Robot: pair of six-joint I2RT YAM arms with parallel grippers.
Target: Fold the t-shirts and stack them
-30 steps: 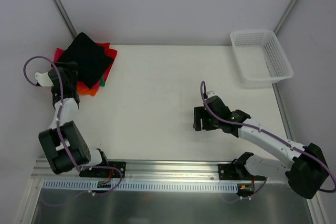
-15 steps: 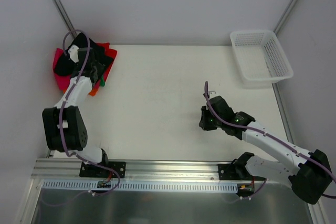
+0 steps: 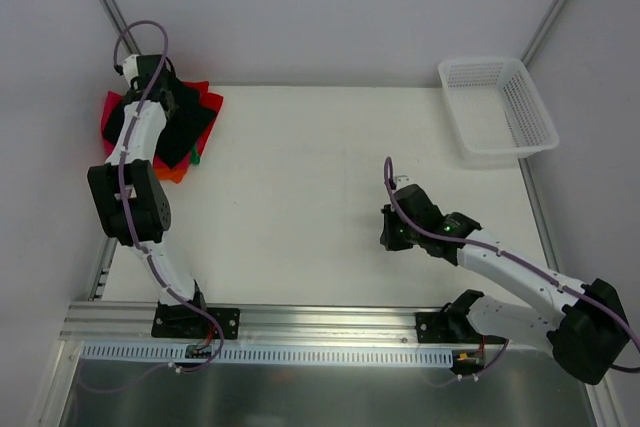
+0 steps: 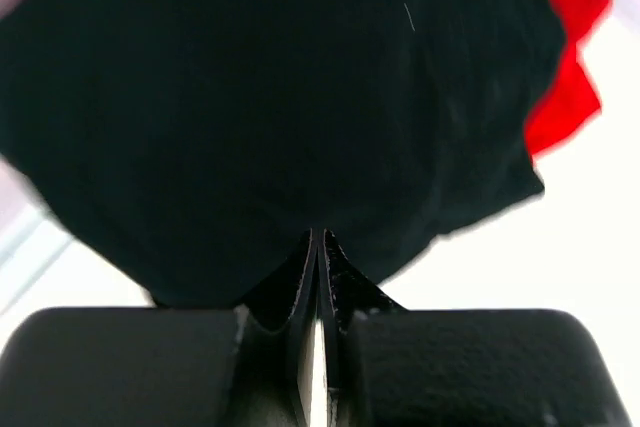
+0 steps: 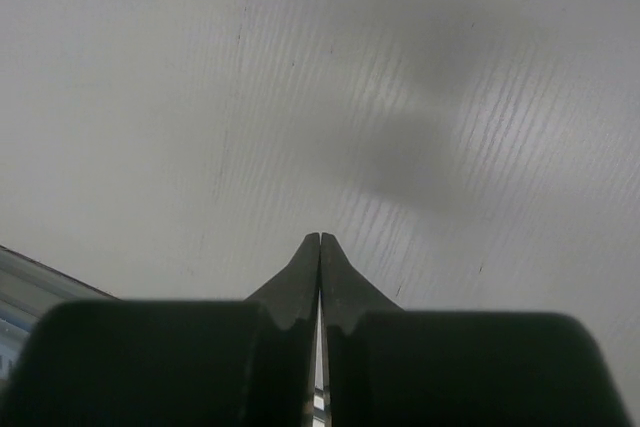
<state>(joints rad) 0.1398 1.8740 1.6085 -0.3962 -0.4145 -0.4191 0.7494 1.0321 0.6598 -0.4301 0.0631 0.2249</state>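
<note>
At far left desk point(image 3: 300, 177) corner, left tool point(image 4: 318, 237) pressed together over black t-shirt point(image 4: 250, 97), red t-shirt point(image 4: 572, 77) edge poking out. Right tool point(image 5: 320, 238) together over white desk, basket point(image 3: 478, 64) well apart.

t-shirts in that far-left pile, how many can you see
5, stacked at the far left: black cloth shirt on top, magenta-pink shirt peeking left, red right, orange at the near edge, green sliver beside it. Others may be hidden.

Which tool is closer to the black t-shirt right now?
Left. The left tool is directly over the black t-shirt; the right tool is far across the table, over bare surface.
</note>
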